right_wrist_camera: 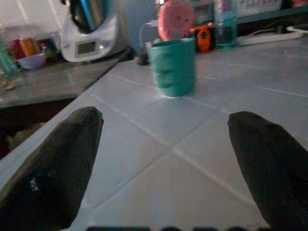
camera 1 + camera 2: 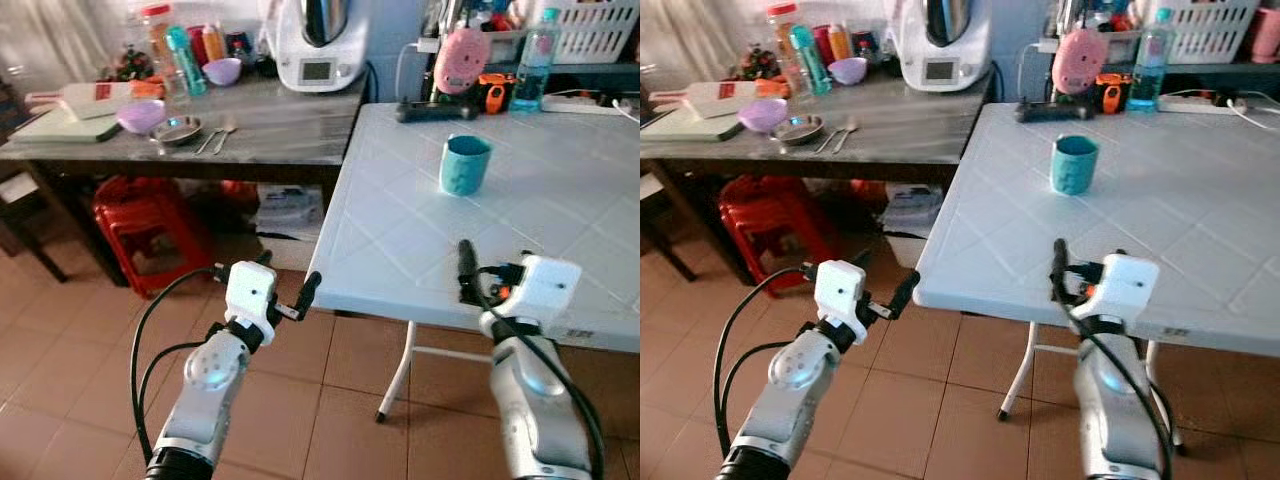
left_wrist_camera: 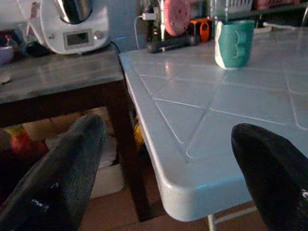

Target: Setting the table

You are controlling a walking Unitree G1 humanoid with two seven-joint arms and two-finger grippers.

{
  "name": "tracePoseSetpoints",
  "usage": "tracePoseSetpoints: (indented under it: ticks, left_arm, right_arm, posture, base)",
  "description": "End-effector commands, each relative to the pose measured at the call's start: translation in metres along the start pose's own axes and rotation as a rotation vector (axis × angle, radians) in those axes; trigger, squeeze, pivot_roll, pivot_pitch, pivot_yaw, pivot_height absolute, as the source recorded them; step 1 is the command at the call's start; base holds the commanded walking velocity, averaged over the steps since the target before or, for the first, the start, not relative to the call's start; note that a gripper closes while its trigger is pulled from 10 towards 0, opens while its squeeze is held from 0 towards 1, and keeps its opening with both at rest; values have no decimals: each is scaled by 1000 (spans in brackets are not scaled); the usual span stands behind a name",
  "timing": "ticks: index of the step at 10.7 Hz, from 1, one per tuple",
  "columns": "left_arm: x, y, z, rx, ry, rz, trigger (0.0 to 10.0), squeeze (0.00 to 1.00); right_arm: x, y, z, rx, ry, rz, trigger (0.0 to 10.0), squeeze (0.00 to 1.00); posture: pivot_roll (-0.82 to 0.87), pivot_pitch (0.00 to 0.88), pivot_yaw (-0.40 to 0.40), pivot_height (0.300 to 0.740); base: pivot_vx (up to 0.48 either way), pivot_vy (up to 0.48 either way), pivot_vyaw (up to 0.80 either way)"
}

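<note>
Barely started I'd say: the teal plastic cup (image 2: 465, 165) sits on the white tiled tabletop (image 2: 560, 240), while the steel bowl (image 2: 178, 130) and spoons (image 2: 218, 138) wait on the grey counter beside it, and my left gripper (image 2: 300, 300) and right gripper (image 1: 163, 163) both have jaws apart, empty.

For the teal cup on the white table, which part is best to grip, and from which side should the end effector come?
Grip the teal cup around its middle wall, coming level from the robot's side. It stands upright with its mouth up and bare table around it. The right end effector, fingers open, already faces it across the table, so it seems the better choice.
</note>
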State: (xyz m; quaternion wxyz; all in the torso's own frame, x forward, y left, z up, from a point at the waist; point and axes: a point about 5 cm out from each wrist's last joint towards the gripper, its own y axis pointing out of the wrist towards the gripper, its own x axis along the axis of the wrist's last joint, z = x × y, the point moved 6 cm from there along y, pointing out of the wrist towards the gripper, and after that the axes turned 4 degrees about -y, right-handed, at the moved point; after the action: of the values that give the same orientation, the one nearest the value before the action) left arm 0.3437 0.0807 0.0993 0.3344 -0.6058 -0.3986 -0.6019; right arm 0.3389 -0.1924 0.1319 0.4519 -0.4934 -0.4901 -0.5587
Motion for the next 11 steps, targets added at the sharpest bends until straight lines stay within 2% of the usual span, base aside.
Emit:
tracePoseSetpoints:
  ticks: [1, 3, 11]
  left_arm:
    - [5, -3, 6, 1, -6, -13, 10000, 0]
    - [5, -4, 4, -15, -21, -16, 10000, 0]
    - [3, -8, -8, -73, -60, -14, 10000, 0]
  right_arm:
    - [0, 2, 12, 34, 12, 0, 10000, 0]
    - [-2, 1, 14, 37, 17, 3, 10000, 0]
    - [-2, 1, 15, 29, 20, 2, 10000, 0]
  posture:
    - [21, 0, 100, 740]
    - [22, 0, 96, 740]
    - [22, 7, 94, 740]
  base:
    - [0, 0, 0]
    - [0, 0, -547]
    - [318, 0, 0]
